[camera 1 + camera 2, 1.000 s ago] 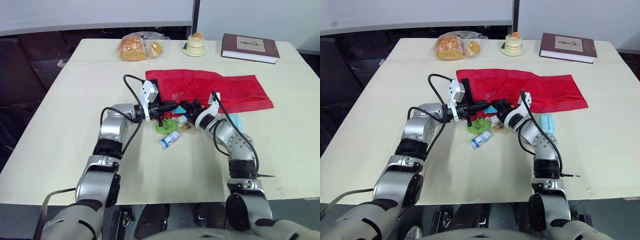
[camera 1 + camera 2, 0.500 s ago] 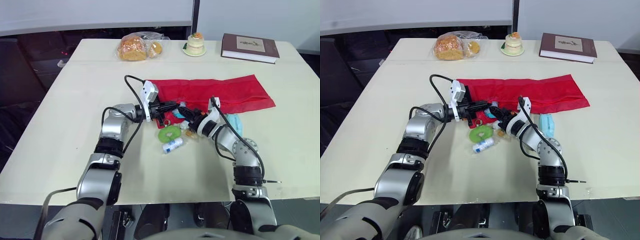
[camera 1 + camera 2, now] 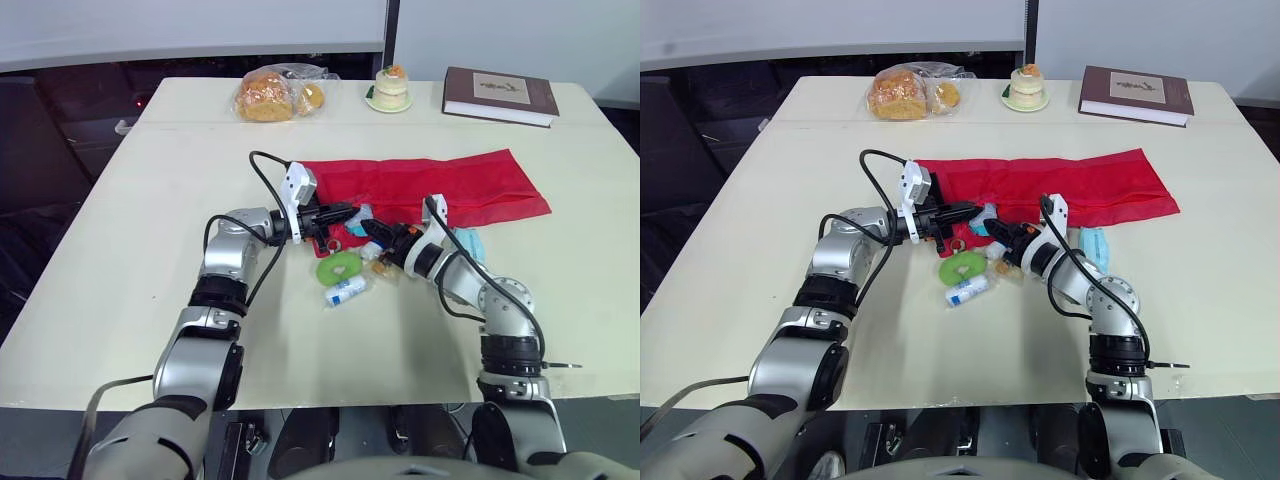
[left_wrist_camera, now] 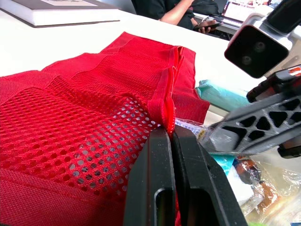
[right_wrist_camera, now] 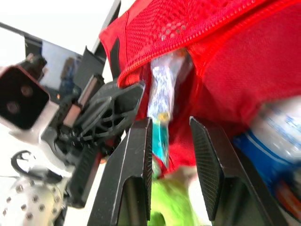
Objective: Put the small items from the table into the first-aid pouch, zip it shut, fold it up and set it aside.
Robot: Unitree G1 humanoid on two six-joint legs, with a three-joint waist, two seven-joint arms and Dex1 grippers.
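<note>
One: Since a second back the right arm has drawn out toward its own side, and the pouch (image 3: pixel 440 185) lies flatter on the worktop (image 3: pixel 130 200). Which step is this?
Two: Filling, I'd judge, as the zip is undone. Left tool (image 4: pixel 170 134) is pressed together on the pouch's zip edge, holding the mouth up. Right tool (image 5: pixel 169 123) is spread at that mouth, with a clear packet (image 5: pixel 159 89) between its fingers, partly inside.
One: What's left out?
Two: Green ring (image 3: pixel 340 266), small bottle (image 3: pixel 346 291), teal pack (image 3: pixel 470 240) — all near the mouth. Next calls for nudging the packet fully in, then a clean pinch on the ring.
</note>
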